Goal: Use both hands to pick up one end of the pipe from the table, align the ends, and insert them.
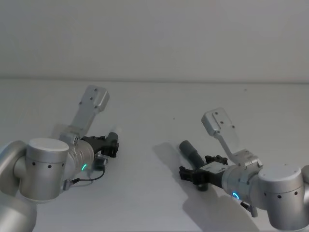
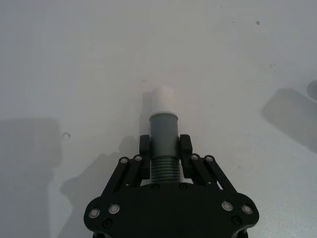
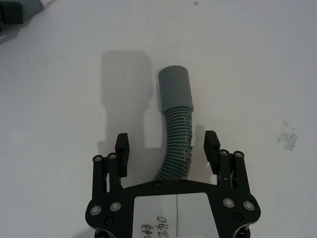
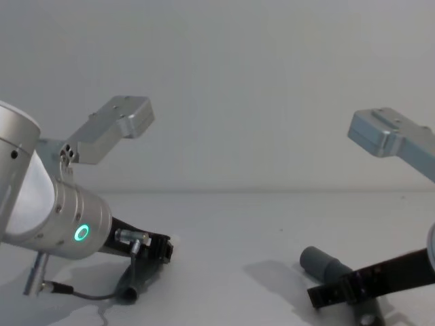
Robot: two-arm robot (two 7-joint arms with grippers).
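Fingers [image 2: 145, 148] of my left gripper [image 2: 165, 145] clamp the white-tipped short piece [image 2: 163, 126]; my right gripper [image 3: 167, 140] straddles the collared long piece [image 3: 175, 89], fingers apart.

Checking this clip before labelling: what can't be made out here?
Rear of the short piece: left wrist view, hidden under the left gripper.
Rear of the long piece: right wrist view, hidden under the right gripper.
White tip: head view, too small to pick out.
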